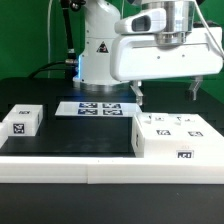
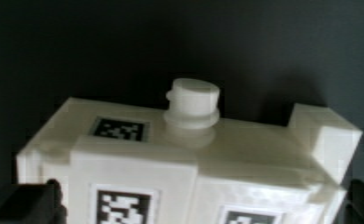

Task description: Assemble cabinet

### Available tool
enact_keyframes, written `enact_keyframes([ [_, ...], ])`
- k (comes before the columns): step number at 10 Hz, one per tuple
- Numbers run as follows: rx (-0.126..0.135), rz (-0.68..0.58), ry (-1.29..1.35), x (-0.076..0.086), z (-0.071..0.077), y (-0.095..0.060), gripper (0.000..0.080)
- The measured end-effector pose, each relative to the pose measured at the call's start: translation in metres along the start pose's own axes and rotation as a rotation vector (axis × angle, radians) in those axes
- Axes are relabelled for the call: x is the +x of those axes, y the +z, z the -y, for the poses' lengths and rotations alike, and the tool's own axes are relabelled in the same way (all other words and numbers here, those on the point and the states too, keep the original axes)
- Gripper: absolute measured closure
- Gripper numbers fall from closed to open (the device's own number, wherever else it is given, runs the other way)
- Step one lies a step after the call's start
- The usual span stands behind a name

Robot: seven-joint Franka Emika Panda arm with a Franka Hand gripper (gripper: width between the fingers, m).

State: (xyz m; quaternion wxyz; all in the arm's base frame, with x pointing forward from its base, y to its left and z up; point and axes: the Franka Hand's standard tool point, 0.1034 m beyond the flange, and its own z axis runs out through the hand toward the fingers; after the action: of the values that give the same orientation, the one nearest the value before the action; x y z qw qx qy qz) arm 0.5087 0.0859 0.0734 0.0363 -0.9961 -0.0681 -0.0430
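Observation:
The cabinet (image 1: 175, 137) is a big white box with marker tags on its top and front. It lies on the black table at the exterior view's right. In the wrist view the cabinet (image 2: 179, 150) fills the lower part of the picture, with a round white peg (image 2: 193, 102) and a raised corner block (image 2: 321, 125) standing up from it. My gripper (image 1: 167, 95) hangs just above the cabinet with its jaws spread wide and nothing between them. In the wrist view my gripper (image 2: 197, 208) shows only as dark fingertips (image 2: 28, 205) at the two sides of the cabinet.
A small white tagged block (image 1: 22, 120) lies at the exterior view's left. The marker board (image 1: 88, 107) lies flat at the back middle, in front of the robot base (image 1: 100, 50). A white ledge (image 1: 100, 185) runs across the table.

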Motion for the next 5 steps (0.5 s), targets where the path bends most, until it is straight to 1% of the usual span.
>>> enact_keyframes([
  [2, 0.011, 0.0, 0.127, 0.0002, 0.0062, -0.0002, 0.0002],
  [3, 0.014, 0.001, 0.165, 0.0, 0.0067, 0.0001, 0.0002],
  [4, 0.01, 0.008, 0.271, -0.0032, 0.0082, 0.0026, 0.0002],
  [5, 0.003, 0.011, 0.256, -0.0063, 0.0093, 0.0057, 0.0002],
])
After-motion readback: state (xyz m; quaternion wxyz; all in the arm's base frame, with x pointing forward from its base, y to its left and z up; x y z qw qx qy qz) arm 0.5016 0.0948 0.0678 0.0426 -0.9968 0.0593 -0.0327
